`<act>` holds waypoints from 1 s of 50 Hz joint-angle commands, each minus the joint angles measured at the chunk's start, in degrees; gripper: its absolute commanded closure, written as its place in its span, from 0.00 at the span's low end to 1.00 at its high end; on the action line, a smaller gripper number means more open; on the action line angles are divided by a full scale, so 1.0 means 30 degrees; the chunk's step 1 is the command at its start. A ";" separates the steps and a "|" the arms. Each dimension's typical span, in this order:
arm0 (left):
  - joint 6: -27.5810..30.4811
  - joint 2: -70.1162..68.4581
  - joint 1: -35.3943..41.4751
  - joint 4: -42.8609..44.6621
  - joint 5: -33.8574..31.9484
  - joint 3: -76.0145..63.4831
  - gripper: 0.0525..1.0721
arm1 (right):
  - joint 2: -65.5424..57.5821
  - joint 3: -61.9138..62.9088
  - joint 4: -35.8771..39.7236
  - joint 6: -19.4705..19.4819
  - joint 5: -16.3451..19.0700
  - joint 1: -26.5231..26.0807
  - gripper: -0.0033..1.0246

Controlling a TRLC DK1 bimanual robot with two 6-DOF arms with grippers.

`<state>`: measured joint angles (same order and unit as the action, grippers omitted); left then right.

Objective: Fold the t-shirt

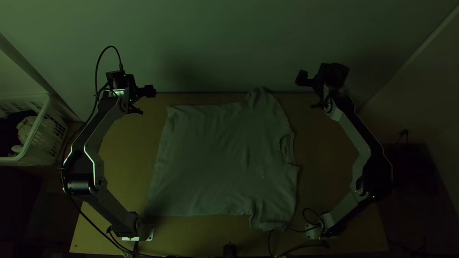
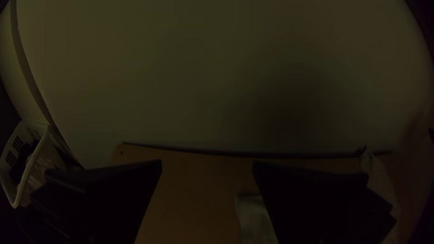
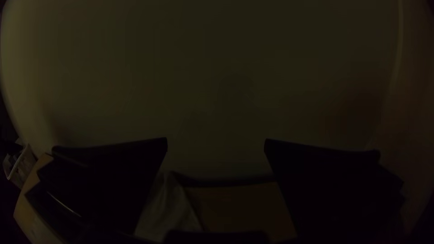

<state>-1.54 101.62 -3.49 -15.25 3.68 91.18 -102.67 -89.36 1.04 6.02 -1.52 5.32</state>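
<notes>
T-shirt (image 1: 220, 162) spread on wooden table (image 1: 124, 157), pale wall (image 1: 215, 43), white basket (image 1: 40, 122)

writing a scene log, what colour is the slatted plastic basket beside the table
White plastic basket, seen best in the top view.

"What sort of place is this?"

"A home, perhaps: there's a white, slotted plastic basket (image 1: 53, 130) holding crumpled pale cloth (image 1: 26, 128)."

"Perhaps?"

"Well, the plain, pale wall (image 1: 215, 43) behind the light wooden table (image 1: 122, 157) could belong to any room."
</notes>
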 commanded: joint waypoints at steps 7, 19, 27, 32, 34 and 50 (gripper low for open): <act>-0.0805 0.2190 0.0342 -0.0895 -0.0554 0.1336 0.06 | -0.1166 -0.0623 0.0211 0.1069 -0.0080 0.0453 0.04; -0.1010 0.4680 0.0781 -0.2272 -0.0554 0.2831 0.06 | -0.1782 -0.0388 0.0533 0.1450 -0.0080 0.0745 0.04; -0.1156 0.5881 0.0957 -0.2506 -0.0525 0.3504 0.06 | -0.1957 -0.0183 0.0533 0.1655 -0.0080 0.0804 0.04; -0.1156 0.6467 0.1074 -0.2506 -0.0525 0.3856 0.06 | -0.2016 -0.0125 0.0533 0.1684 -0.0080 0.0804 0.04; -0.1127 0.6760 0.1103 -0.2711 -0.0495 0.4061 0.06 | -0.2016 -0.0095 0.0533 0.1684 -0.0080 0.0804 0.04; -0.1156 0.8020 0.1689 -0.3239 -0.0290 0.4706 0.06 | -0.2426 0.0227 0.0533 0.2036 -0.0080 0.0804 0.04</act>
<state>-4.10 123.96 0.89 -24.18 2.42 103.77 -108.33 -89.93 2.63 10.61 -1.54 7.40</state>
